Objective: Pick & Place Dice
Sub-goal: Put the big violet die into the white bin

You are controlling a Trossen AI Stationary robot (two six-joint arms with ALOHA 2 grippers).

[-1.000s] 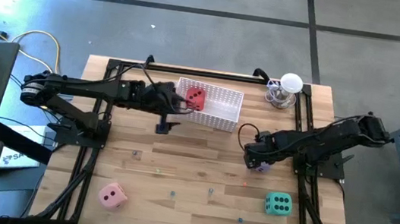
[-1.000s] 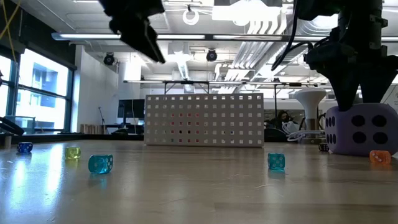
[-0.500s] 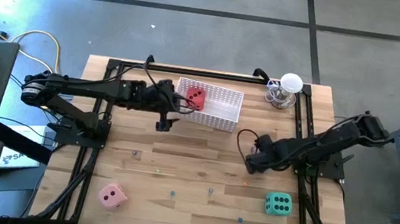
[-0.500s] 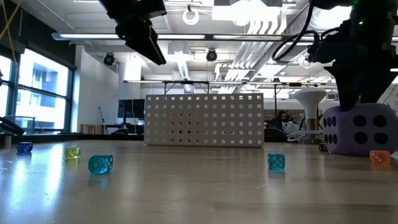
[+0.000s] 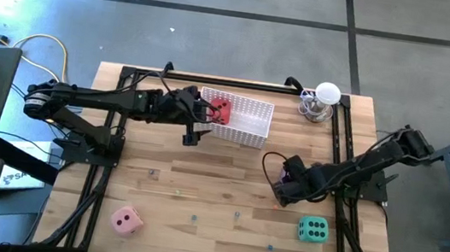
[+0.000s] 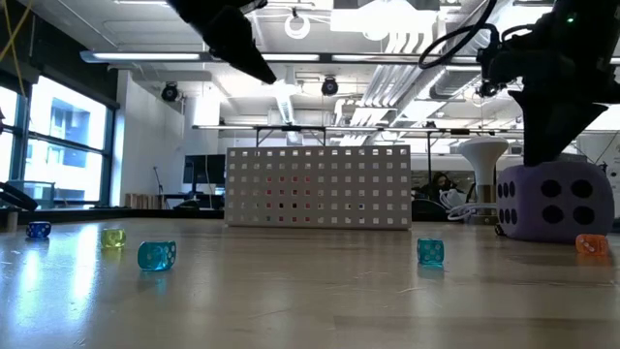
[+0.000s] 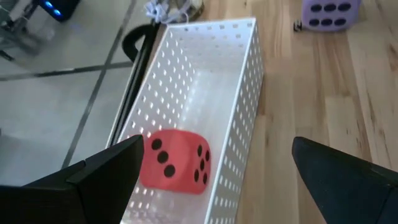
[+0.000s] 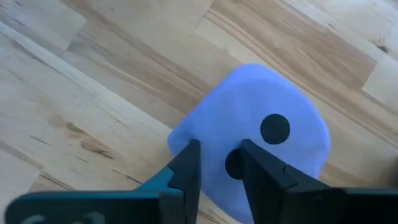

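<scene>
My right gripper [image 5: 286, 189], fingers nearly together, is just above the purple die [image 6: 544, 200] without enclosing it (left gripper [image 5: 195, 122] wide over the basket [image 5: 247, 120]), so grasping remains.

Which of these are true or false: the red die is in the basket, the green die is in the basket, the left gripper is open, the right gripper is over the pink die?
1. The red die lies inside the white basket. True.
2. The green die is in the basket. False: it sits on the table.
3. The left gripper is open. True.
4. The right gripper is over the pink die. False: it is at the purple die.
</scene>
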